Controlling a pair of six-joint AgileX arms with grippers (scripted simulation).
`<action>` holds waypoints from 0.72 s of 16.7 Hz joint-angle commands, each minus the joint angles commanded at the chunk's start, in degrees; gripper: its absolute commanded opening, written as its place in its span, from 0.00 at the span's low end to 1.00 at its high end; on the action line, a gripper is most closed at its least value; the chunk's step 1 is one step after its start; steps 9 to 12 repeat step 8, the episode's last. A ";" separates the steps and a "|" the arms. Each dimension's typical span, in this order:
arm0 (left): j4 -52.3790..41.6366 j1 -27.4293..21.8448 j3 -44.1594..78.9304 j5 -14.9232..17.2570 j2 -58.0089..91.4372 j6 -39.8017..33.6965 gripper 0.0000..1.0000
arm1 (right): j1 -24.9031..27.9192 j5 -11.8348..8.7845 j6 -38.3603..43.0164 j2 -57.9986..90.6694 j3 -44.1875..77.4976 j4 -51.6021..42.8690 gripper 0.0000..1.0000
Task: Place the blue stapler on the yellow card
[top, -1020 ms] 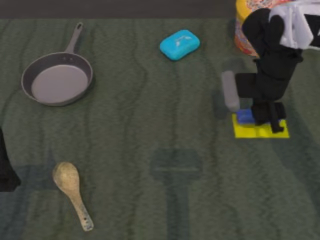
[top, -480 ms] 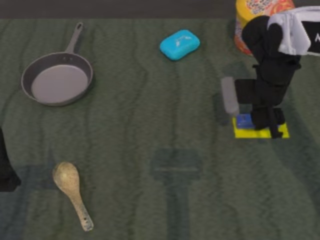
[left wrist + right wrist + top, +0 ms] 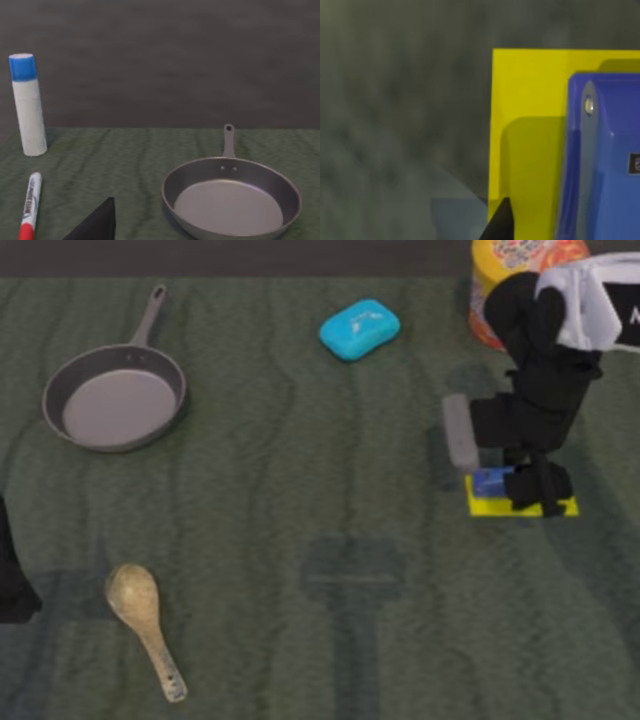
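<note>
Right pincer [image 3: 536,486] is open around the stapler [image 3: 489,480], which rests on the card [image 3: 487,504]; a skewed retreat could leave it overhanging.

No lettering reads clearly anywhere (the marker [image 3: 30,207] print is too small).

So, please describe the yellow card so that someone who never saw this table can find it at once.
Look at the right side of the green table, in front of the yellow-orange printed cup. Under the right gripper lies the yellow card, with the blue stapler over it. It is the only flat, plain bright-yellow rectangle there.
</note>
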 joint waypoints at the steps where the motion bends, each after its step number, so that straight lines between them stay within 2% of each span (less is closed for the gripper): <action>1: 0.00 0.00 0.00 0.00 0.00 0.00 1.00 | 0.00 0.00 0.00 0.00 0.00 0.00 0.90; 2: 0.00 0.00 0.00 0.00 0.00 0.00 1.00 | 0.00 0.00 0.00 0.00 0.00 0.00 0.98; 3: 0.00 0.00 0.00 0.00 0.00 0.00 1.00 | 0.00 0.00 0.00 0.00 0.00 0.00 1.00; 12: 0.00 0.00 0.00 0.00 0.00 0.00 1.00 | 0.00 0.00 0.00 0.00 0.00 0.00 1.00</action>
